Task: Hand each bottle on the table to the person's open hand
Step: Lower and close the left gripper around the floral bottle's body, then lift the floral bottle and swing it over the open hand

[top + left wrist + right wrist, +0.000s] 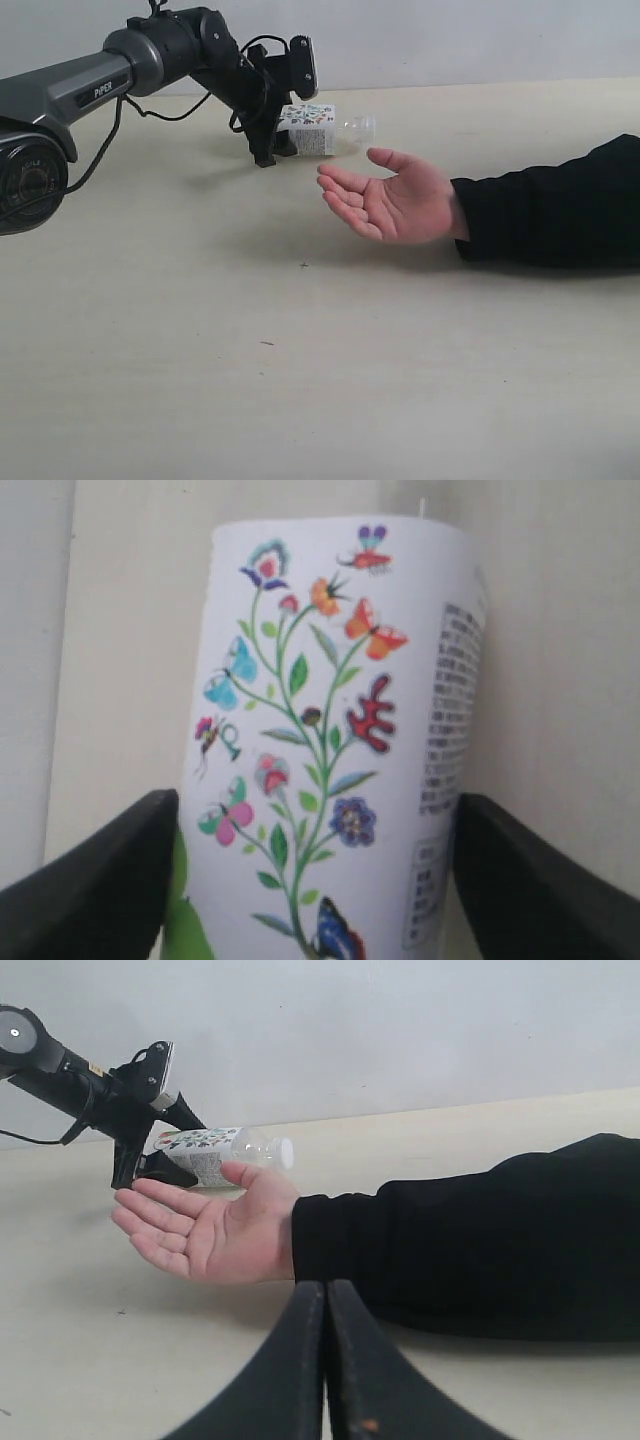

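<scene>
The clear squarish bottle with the white floral label (318, 130) lies on its side on the table, cap pointing right. My left gripper (283, 140) is shut on it; in the left wrist view the label (330, 740) fills the frame between both black fingers (100, 880). The person's open hand (392, 200) is palm up just right of and below the bottle, also seen as the hand (210, 1225) in the right wrist view under the bottle (215, 1150). My right gripper (326, 1360) is shut and empty. No other bottles show.
The person's black-sleeved arm (550, 205) stretches in from the right edge. The left arm (120, 70) reaches in from the upper left. A pale wall (450, 40) runs behind the table's far edge.
</scene>
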